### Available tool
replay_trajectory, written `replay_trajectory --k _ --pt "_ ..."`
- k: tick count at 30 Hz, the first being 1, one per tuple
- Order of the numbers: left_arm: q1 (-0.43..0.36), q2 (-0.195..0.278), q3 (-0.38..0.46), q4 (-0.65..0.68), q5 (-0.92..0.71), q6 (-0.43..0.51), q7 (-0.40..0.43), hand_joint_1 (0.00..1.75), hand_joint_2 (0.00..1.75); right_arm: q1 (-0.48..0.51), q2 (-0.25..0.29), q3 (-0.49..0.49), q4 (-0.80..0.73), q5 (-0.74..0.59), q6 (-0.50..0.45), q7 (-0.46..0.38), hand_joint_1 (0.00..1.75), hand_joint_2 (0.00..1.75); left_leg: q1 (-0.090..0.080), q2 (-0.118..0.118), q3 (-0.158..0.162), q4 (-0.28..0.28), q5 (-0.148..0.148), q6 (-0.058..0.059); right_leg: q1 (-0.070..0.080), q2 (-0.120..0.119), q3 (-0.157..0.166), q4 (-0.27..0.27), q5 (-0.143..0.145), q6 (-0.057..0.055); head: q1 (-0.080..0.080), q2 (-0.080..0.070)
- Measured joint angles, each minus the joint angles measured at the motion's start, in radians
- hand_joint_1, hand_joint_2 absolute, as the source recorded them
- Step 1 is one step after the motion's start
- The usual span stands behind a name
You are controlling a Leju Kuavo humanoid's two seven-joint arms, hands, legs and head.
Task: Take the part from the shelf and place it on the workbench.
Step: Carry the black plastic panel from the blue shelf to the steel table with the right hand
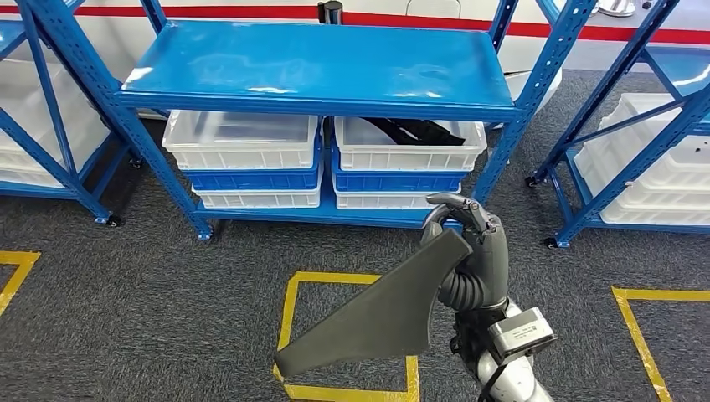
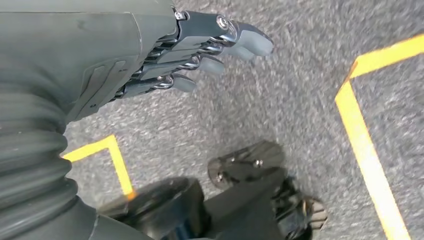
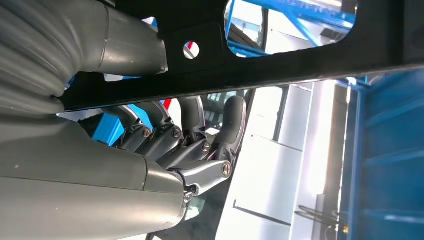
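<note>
While right hand grips part (off shelf), left hand hangs empty, fingers apart.

Right hand: raised in front of the body, fingers curled closed — gripping.
Left hand: hanging low, fingers straight, slightly apart — holding nothing.

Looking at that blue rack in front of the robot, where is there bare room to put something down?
The top blue shelf is bare between its corner posts. Below it is crowded: stacked white and blue bins fill the level. The right hand holds the black part over grey carpet.
</note>
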Motion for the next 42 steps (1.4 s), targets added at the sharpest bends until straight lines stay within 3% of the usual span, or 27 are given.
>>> replay_trajectory --k 2,3,5,7,8,9,10,12,14,15,17,18,20,22,23,24,25,26,28,29,30,35,39,42 --pt "-0.001 0.0 0.008 0.0 0.007 0.003 0.0 0.0 1.75 0.001 0.004 -0.007 0.001 0.011 -0.012 -0.002 1.75 1.75 -0.004 0.002 -0.013 -0.006 0.014 0.021 -0.002 0.001 -0.008 0.002 0.008 0.016 0.0 0.0" --pt "-0.001 -0.001 0.013 0.0 0.011 0.005 0.0 0.0 1.75 0.001 0.005 -0.011 0.001 0.018 -0.018 -0.001 1.75 1.75 -0.004 0.005 -0.022 -0.008 0.024 0.035 -0.003 0.002 -0.019 0.013 -0.004 0.018 0.0 0.0" --pt "-0.001 -0.001 0.02 0.0 0.015 0.005 0.001 0.0 1.75 0.003 0.006 -0.017 0.003 0.027 -0.027 0.0 1.75 1.75 -0.002 0.009 -0.049 -0.013 0.048 0.055 -0.005 0.004 -0.056 0.089 -0.069 0.01 0.002 0.0" --pt "0.0 0.0 0.025 0.0 0.016 0.006 0.001 0.0 1.75 0.003 0.006 -0.02 0.005 0.03 -0.031 0.001 1.75 1.75 -0.002 0.009 -0.08 -0.012 0.071 0.06 -0.005 0.004 -0.096 0.215 -0.144 0.005 0.005 0.0" --pt "0.0 -0.001 0.027 0.0 0.016 0.006 0.001 0.0 1.75 0.004 0.007 -0.021 0.006 0.03 -0.034 0.0 1.75 1.75 -0.002 0.01 -0.096 -0.012 0.083 0.059 -0.006 0.004 -0.102 0.262 -0.159 0.01 0.005 0.0" --pt "0.0 -0.001 0.029 0.001 0.016 0.006 0.002 0.0 1.75 0.006 0.007 -0.022 0.007 0.03 -0.039 -0.001 1.75 1.75 -0.002 0.01 -0.111 -0.011 0.094 0.057 -0.007 0.004 -0.093 0.279 -0.156 0.019 0.005 0.0" --pt "0.001 -0.001 0.03 0.001 0.016 0.006 0.003 0.0 1.75 0.008 0.008 -0.024 0.008 0.03 -0.045 -0.003 1.75 1.75 -0.001 0.011 -0.125 -0.011 0.105 0.054 -0.007 0.004 -0.066 0.26 -0.138 0.031 0.005 0.0" --pt "0.001 -0.001 0.033 0.0 0.016 0.007 0.005 0.0 1.75 0.013 0.013 -0.029 0.008 0.032 -0.061 -0.01 1.75 1.75 0.0 0.01 -0.148 -0.01 0.126 0.045 -0.008 0.004 0.035 0.133 -0.107 0.043 0.005 0.0" --pt "0.001 0.0 0.035 0.0 0.016 0.008 0.005 0.0 1.75 0.02 0.02 -0.034 0.007 0.046 -0.077 -0.017 1.75 1.75 -0.003 0.01 -0.158 -0.012 0.147 0.033 -0.005 0.007 0.121 0.008 -0.108 0.033 0.003 0.0" --pt "0.001 0.0 0.036 0.0 0.016 0.008 0.004 0.0 1.75 0.024 0.022 -0.037 0.007 0.055 -0.083 -0.02 1.75 1.75 -0.003 0.009 -0.158 -0.015 0.158 0.026 -0.002 0.01 0.137 -0.021 -0.113 0.025 0.003 0.0" --pt "0.003 0.001 0.038 0.0 0.016 0.007 0.003 0.0 1.75 0.033 0.022 -0.039 0.006 0.061 -0.087 -0.025 1.75 1.75 0.0 0.008 -0.158 -0.023 0.174 0.011 -0.002 0.013 0.126 -0.029 -0.102 0.008 0.002 0.0" --pt "0.004 0.003 0.04 0.0 0.016 0.007 0.002 0.0 1.75 0.035 0.022 -0.04 0.006 0.056 -0.083 -0.03 1.75 1.75 0.002 0.007 -0.162 -0.019 0.165 0.005 -0.005 0.012 0.12 -0.03 -0.094 -0.003 0.001 0.0" --pt "0.005 0.005 0.043 0.0 0.015 0.006 -0.001 0.0 1.75 0.042 0.024 -0.04 0.005 0.043 -0.073 -0.049 1.75 1.75 0.004 0.006 -0.182 0.042 0.088 -0.002 -0.011 0.01 0.104 -0.034 -0.072 -0.024 -0.004 0.0" --pt "0.005 0.007 0.045 0.0 0.015 0.003 -0.003 0.0 1.75 0.051 0.026 -0.041 0.003 0.042 -0.065 -0.068 1.75 1.75 0.004 0.005 -0.21 0.171 -0.011 -0.007 -0.008 0.009 0.086 -0.033 -0.055 -0.035 -0.006 0.0" --pt "0.005 0.008 0.047 0.0 0.015 0.0 -0.004 0.0 1.75 0.057 0.028 -0.04 0.002 0.045 -0.062 -0.073 1.75 1.75 0.004 0.005 -0.218 0.23 -0.031 -0.009 -0.006 0.008 0.076 -0.033 -0.046 -0.036 -0.006 0.0" --pt "0.005 0.009 0.048 0.0 0.015 -0.002 -0.006 0.0 1.75 0.062 0.029 -0.04 0.002 0.049 -0.06 -0.075 1.75 1.75 0.004 0.005 -0.214 0.262 -0.027 -0.011 -0.004 0.008 0.066 -0.031 -0.039 -0.035 -0.006 0.0" --pt "0.005 0.01 0.049 0.0 0.015 -0.005 -0.008 0.0 1.75 0.068 0.029 -0.04 0.002 0.052 -0.059 -0.077 1.75 1.75 0.004 0.005 -0.19 0.256 -0.008 -0.011 -0.004 0.008 0.057 -0.03 -0.032 -0.033 -0.006 0.0" --pt "0.005 0.011 0.05 0.0 0.015 -0.006 -0.009 0.0 1.75 0.074 0.029 -0.041 0.002 0.056 -0.058 -0.08 1.75 1.75 0.005 0.005 -0.146 0.209 0.016 -0.01 -0.004 0.008 0.05 -0.028 -0.026 -0.03 -0.006 0.0" --pt "0.004 0.013 0.051 0.0 0.015 -0.007 -0.012 0.0 1.75 0.082 0.029 -0.042 0.002 0.064 -0.058 -0.087 1.75 1.75 0.004 0.003 -0.043 0.067 0.026 -0.005 -0.002 0.008 0.039 -0.022 -0.02 -0.023 -0.006 0.0" --pt "0.004 0.014 0.051 0.0 0.014 -0.007 -0.013 0.0 1.75 0.085 0.029 -0.043 0.001 0.068 -0.058 -0.091 1.75 1.75 0.003 0.002 -0.011 0.015 0.019 -0.002 0.001 0.007 0.036 -0.018 -0.017 -0.018 -0.005 0.0" --pt "0.003 0.014 0.051 0.0 0.014 -0.007 -0.014 0.0 1.75 0.087 0.03 -0.044 0.0 0.071 -0.058 -0.094 1.75 1.75 0.0 0.001 0.002 -0.012 0.011 0.003 0.003 0.007 0.032 -0.016 -0.014 -0.013 -0.005 0.0" --pt "0.004 0.015 0.051 0.0 0.006 -0.007 -0.017 0.0 1.75 0.105 0.029 -0.047 -0.008 0.082 -0.057 -0.105 1.75 1.75 -0.007 0.001 -0.013 -0.024 0.019 0.025 0.002 0.006 0.007 -0.018 -0.007 -0.029 -0.003 0.0" --pt "0.003 0.014 0.051 0.0 0.002 -0.007 -0.02 0.0 1.75 0.115 0.029 -0.047 -0.011 0.092 -0.053 -0.111 1.75 1.75 -0.015 0.003 -0.029 -0.02 0.029 0.039 -0.004 0.007 0.005 -0.029 0.019 0.001 -0.004 0.0" --pt "0.002 0.014 0.051 0.0 0.002 -0.007 -0.024 0.0 1.75 0.119 0.029 -0.047 -0.012 0.098 -0.051 -0.112 1.75 1.75 -0.021 0.004 -0.037 -0.017 0.034 0.047 -0.009 0.007 0.0 -0.03 0.027 0.012 -0.004 0.0"
